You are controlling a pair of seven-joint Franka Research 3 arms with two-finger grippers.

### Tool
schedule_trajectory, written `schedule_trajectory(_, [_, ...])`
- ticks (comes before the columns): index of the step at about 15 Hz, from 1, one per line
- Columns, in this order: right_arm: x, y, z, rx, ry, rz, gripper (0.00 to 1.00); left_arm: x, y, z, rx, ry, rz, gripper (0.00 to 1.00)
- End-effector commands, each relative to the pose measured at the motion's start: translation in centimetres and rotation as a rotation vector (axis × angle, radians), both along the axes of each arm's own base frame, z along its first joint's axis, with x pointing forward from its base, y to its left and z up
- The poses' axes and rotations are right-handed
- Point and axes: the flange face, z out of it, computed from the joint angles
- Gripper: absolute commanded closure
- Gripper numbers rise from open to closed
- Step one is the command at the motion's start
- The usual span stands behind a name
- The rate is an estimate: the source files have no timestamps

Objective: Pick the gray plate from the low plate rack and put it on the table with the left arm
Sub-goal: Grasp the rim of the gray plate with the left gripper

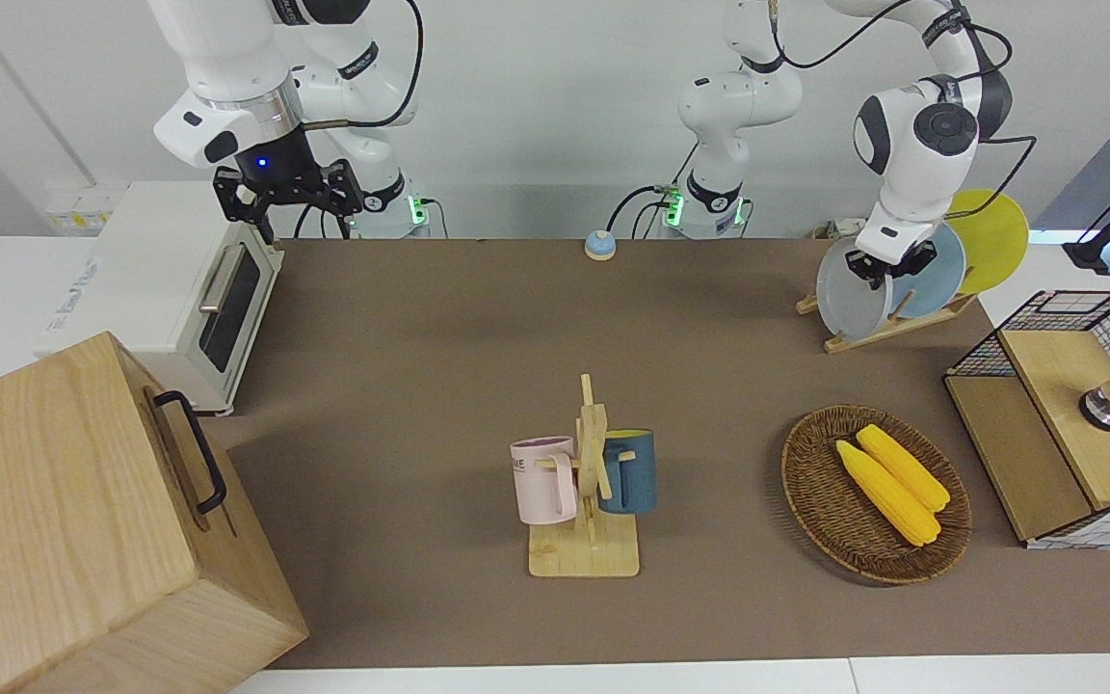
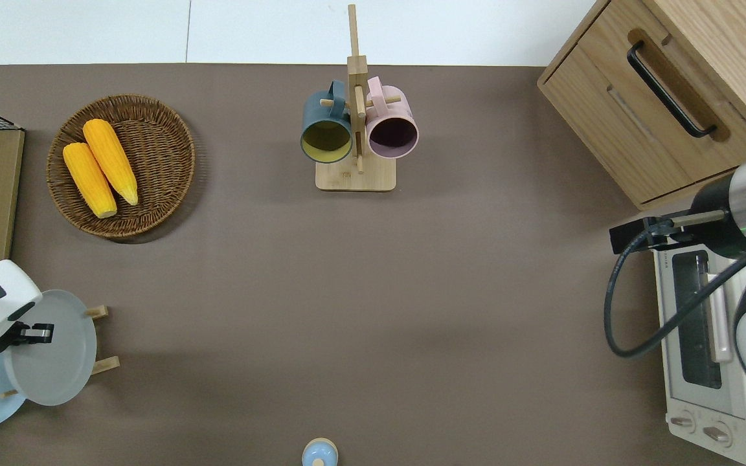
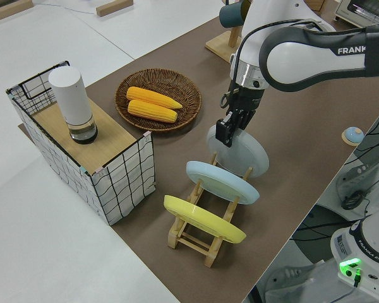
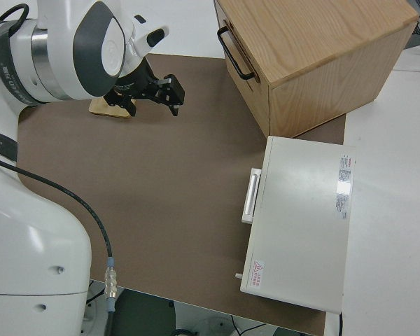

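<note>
Plates stand on edge in the low plate rack (image 3: 205, 230) at the left arm's end of the table (image 1: 439, 347), and we see the gray plate (image 1: 852, 292) in the slot nearest the table's middle, with the light blue plate (image 3: 221, 182) next and the yellow plate (image 3: 203, 219) nearest the table's end. The left gripper (image 3: 226, 131) sits right at the gray plate's upper rim — in the left side view its black fingers (image 3: 222, 134) straddle the edge, and we read them as closed to a narrow pinch on that rim. The plate leans in the rack, its lower edge down between the pegs. The left arm (image 1: 911, 145) reaches down to it from above. The right gripper (image 1: 287, 191) belongs to the parked arm, its fingers spread wide and holding nothing. On the brown mat, farther from the robots than the rack, lies a wicker basket (image 2: 159, 129) with two ears of corn (image 2: 100, 167) in it; toward the middle a wooden mug stand (image 1: 586, 549) carries a pink mug (image 1: 545, 480) and a dark blue mug (image 1: 630, 470). At the right arm's end stand a white toaster oven (image 1: 155, 289) and a wooden drawer box (image 1: 64, 530) — a wire-sided crate (image 3: 114, 170) sits beside the rack.
</note>
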Motion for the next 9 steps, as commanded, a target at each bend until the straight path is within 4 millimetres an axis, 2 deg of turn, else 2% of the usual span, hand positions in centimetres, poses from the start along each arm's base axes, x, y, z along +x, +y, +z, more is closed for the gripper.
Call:
schedule_trajectory(1, [-0.2, -0.1, 0.4, -0.002, 0.004, -0.015, 0.017, -0.1, 0.2, 2.8, 0.027, 0.014, 0.003, 1.0])
schedule_trajectory(9, [-0.2, -0.1, 0.4, -0.002, 0.004, -0.015, 0.017, 0.8, -1.3, 7.7, 0.021, 0.024, 0.033, 1.0])
